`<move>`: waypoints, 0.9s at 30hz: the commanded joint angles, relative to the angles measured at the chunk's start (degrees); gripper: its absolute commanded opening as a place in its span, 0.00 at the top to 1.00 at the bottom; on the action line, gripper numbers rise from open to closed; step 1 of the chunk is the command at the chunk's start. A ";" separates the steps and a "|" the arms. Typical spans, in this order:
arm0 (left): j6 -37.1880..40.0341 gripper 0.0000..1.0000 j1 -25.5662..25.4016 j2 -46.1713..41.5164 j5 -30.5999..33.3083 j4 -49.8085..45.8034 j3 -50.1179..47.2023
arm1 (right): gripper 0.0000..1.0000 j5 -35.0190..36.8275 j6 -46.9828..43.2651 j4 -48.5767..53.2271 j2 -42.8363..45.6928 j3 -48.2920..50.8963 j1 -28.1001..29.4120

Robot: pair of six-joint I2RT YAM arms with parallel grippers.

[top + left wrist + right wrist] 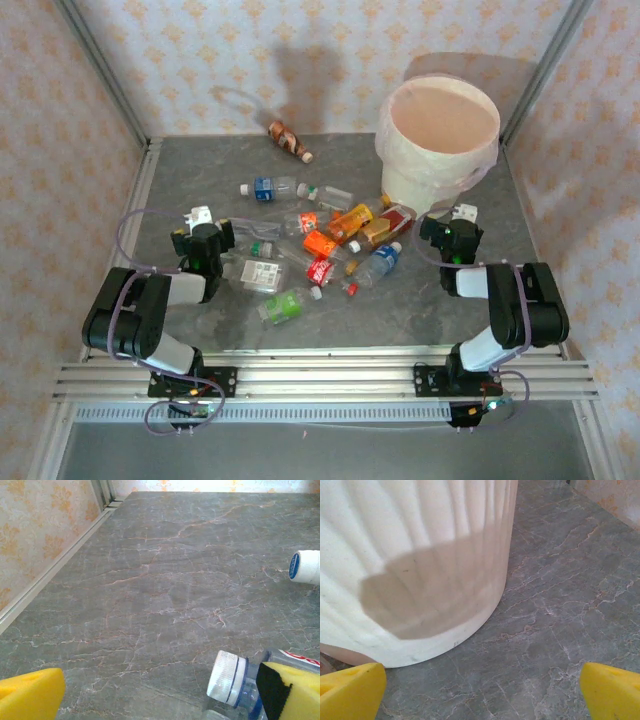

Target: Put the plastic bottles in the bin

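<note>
About a dozen plastic bottles (320, 245) are scattered mid-table, outside the bin (420, 185) stood far right. Left gripper (207, 236) and right gripper (453, 232) are spread wide, empty, presumably readied for grasping.

This is looking like a robot test booth in a lab, not a home. A left arm (140, 320) and a right arm (515, 305) are sitting bolted to a ribbed aluminium rail (320, 372) along the bottom of the frame, with loose cables (150, 418) hanging below it. Metal posts (100, 70) are rising at the upper left and upper right, holding walls (250, 50) papered in a cream and orange pattern. A grey marble-look tabletop (200, 170) is filling the middle, carrying scattered bottles (320, 243) and a big white bucket (425, 185)
</note>
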State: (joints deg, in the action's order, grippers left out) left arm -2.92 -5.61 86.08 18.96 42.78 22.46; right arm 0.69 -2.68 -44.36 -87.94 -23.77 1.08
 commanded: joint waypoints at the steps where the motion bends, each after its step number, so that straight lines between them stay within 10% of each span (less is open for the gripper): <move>1: 0.45 0.00 0.33 -0.48 1.62 1.69 0.92 | 0.01 1.29 0.12 -0.11 0.76 -0.22 0.20; 27: 0.33 0.00 0.54 -0.83 1.90 1.93 0.65 | 0.01 -1.94 -1.30 3.10 2.76 -1.36 0.28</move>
State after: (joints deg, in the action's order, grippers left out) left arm -2.92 -5.54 86.08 18.94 42.78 22.46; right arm 0.19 -2.90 -43.68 -87.66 -23.77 1.08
